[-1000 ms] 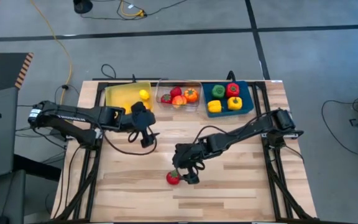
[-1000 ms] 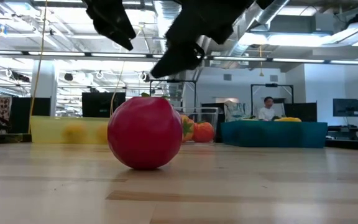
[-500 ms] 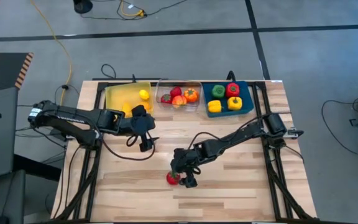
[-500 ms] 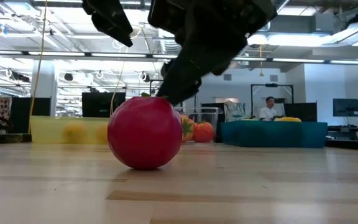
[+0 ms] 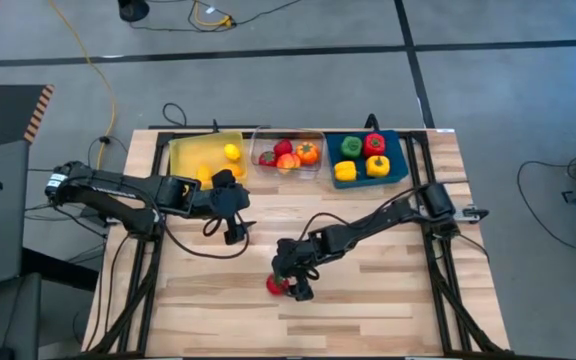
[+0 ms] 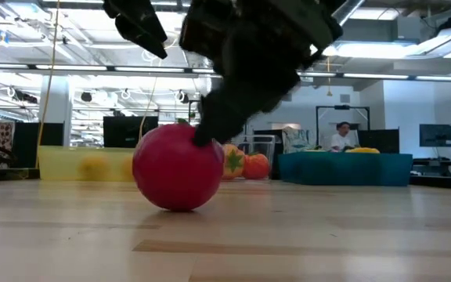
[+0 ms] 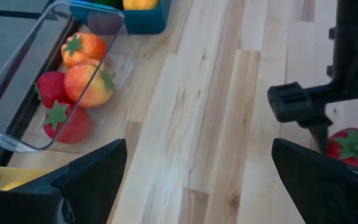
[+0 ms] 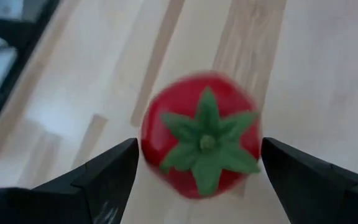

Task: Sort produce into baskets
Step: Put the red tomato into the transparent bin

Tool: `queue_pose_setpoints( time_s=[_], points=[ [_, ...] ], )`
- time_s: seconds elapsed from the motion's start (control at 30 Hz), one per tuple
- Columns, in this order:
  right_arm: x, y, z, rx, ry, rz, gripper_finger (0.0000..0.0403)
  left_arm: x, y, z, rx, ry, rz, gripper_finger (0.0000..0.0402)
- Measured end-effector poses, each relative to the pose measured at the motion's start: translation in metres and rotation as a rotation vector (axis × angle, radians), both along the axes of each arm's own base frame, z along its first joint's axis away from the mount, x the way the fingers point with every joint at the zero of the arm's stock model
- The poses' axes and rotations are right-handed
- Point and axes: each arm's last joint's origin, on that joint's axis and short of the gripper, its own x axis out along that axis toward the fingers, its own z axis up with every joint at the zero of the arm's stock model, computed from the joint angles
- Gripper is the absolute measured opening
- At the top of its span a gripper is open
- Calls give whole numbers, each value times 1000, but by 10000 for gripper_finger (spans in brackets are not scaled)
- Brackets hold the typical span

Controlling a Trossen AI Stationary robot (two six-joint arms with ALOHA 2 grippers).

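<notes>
A red tomato with a green top (image 5: 277, 286) rests on the wooden table (image 5: 388, 290) near its middle front; it also shows in the low view (image 6: 178, 167) and the right wrist view (image 8: 199, 134). My right gripper (image 5: 290, 283) is open and low over it, one finger on each side (image 8: 199, 146). My left gripper (image 5: 230, 230) is open and empty above the table, near the yellow basket (image 5: 190, 156). The clear basket (image 5: 288, 134) holds red and orange produce. The blue basket (image 5: 396, 174) holds green, red and yellow peppers. My right gripper comes at the tomato from above, slanting, with its fingers on either side of it. In the low view one dark finger (image 6: 208, 129) stands against the tomato's upper side (image 6: 198, 141). I cannot tell whether it touches. The tomato sits on the table.
The three baskets stand in a row along the table's far edge. A lemon (image 5: 231, 152) lies in the yellow basket. Bare wood lies between the baskets and the tomato. A person and benches show in the room beyond the table.
My right gripper has come down onto the tomato and a little toward the table's near edge; its fingers now straddle the tomato.
</notes>
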Motion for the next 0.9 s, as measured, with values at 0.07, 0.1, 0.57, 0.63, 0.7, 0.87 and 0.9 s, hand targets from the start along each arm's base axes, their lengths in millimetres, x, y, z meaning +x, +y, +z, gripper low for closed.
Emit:
queue_pose_setpoints(
  time_s=[0.07, 0.1, 0.57, 0.63, 0.7, 0.87, 0.9],
  points=[
    [0, 0, -7, -2, 27, -1, 365, 0, 0, 0, -1, 1, -1, 388],
    [2, -1, -11, 10, 29, 0, 365, 0, 0, 0, -1, 0, -1, 388],
    [9, -8, -19, 102, 33, 51, 344, 0, 0, 0, 0, -2, 1, 388],
    [9, -8, -19, 104, 36, 53, 334, 0, 0, 0, 1, -1, 3, 388],
    [9, -8, -19, 107, 34, 56, 329, 0, 0, 0, 6, -2, 7, 388],
    [9, -12, -11, 109, 20, 50, 329, -1, 1, 1, 37, 2, -7, 388],
    [8, -14, -7, 107, 25, 44, 329, -2, 1, 2, 43, 2, -13, 388]
  ],
)
